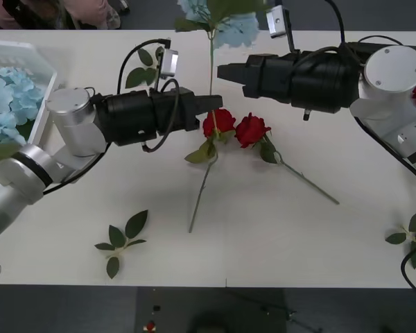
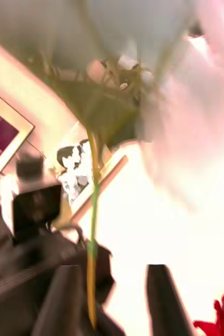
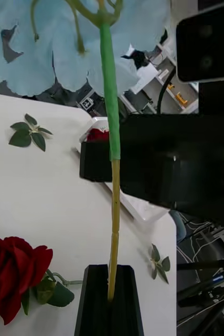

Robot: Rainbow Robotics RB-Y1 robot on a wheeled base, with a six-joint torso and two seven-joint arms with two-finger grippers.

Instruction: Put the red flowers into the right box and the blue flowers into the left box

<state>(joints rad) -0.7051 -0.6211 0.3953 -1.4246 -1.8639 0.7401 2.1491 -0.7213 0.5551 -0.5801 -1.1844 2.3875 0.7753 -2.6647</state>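
A blue flower stands upright above the middle of the table, its pale blue bloom at the far edge of the front view and its long thin stem running straight down into the left gripper. In the left wrist view the black fingers are pressed together on the yellowish lower end of that stem, which turns green higher up and spreads into the blue petals.

Just below the left gripper's tip two red roses lie on the white table, side by side and almost touching: one right at the fingertips with its stem slanting toward the near edge, the other next to it with its stem running off to the robot's right.

The right gripper hangs over the table just beside the upright stem, on its right, pointing toward the left arm; whether its fingers are apart or together I cannot tell from the front view, and the right wrist view is too smeared to settle it, though a stem and a bit of red bloom show there.

At the far left the left box already holds blue flowers. Loose leaf sprigs lie near the front left, behind the left arm and at the right edge
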